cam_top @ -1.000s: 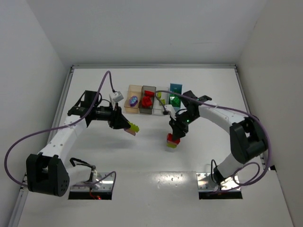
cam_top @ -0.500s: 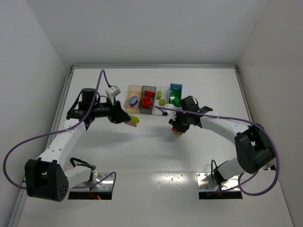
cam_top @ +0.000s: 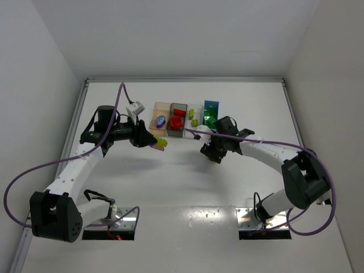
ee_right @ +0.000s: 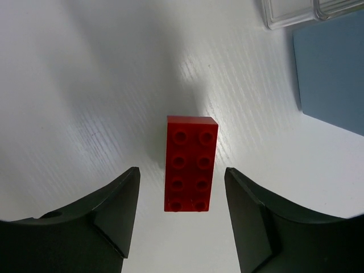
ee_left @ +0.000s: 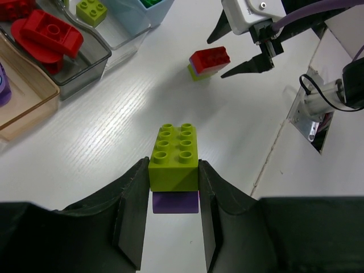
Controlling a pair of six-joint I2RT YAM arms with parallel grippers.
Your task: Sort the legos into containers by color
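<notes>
Straight beneath my right pincer (ee_right: 181, 169), between its wide-spread fingers, the red brick (ee_right: 191, 164) sits on the desk (ee_right: 85, 85). The left wrist view shows it topping a small stack with purple and lime under it. Its long axis runs along the fingers, so they would close across its short width. That pincer holds nothing.

My left pincer (ee_left: 173, 170) is clamped on a lime brick (ee_left: 173, 153) with a purple brick (ee_left: 175, 202) stuck beneath it, near the tan bin (ee_left: 31, 105). It is well apart from the red stack and already full, so I judge the right arm is the one to take the red. The grey bin (ee_left: 94, 62), which has red pieces in it, lies farther from my bases and to the left of the right pincer.
</notes>
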